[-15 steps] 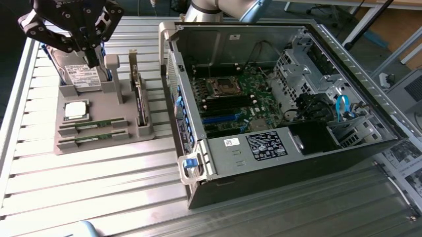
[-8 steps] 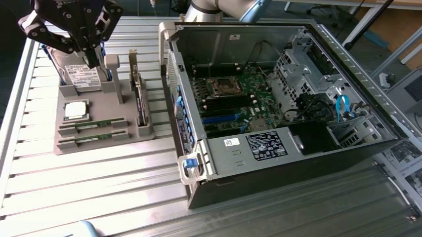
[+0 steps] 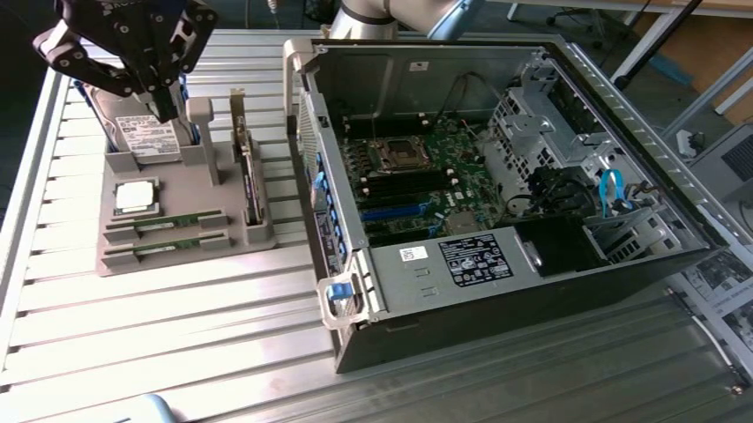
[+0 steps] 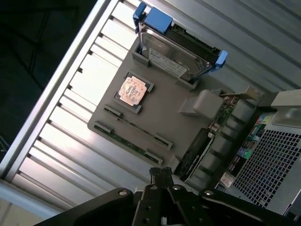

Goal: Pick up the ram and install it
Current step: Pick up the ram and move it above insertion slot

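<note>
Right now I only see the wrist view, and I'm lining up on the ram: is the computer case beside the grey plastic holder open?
Observer: Yes. The black metal computer case lies with its side open, its green motherboard facing up.
Operator: Any place for memory?
Observer: Long black slots and blue slots run beside the square processor socket.
Operator: Where is my gripper?
Observer: The shut gripper hangs high above the grey holder, at the end near the two green ram sticks.
</note>
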You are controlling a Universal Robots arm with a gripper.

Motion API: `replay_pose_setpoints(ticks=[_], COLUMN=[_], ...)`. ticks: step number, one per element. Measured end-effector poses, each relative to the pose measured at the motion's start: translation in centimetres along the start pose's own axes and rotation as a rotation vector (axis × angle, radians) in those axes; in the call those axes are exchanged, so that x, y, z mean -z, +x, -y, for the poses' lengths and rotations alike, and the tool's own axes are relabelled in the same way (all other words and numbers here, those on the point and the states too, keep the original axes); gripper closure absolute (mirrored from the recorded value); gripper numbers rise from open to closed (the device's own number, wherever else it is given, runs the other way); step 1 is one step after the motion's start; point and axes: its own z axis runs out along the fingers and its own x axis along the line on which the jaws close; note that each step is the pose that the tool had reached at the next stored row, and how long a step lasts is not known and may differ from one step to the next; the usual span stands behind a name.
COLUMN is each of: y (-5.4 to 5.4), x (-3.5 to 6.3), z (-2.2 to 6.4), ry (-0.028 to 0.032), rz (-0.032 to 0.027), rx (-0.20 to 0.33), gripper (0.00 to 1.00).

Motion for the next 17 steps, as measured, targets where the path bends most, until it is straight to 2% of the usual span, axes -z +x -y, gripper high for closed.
replay_pose_setpoints(ticks=[17], y=[0.00], x=[0.00], z=[0.00], ry=[0.0074], rz=[-0.0078], rx=[0.123], gripper=[0.89])
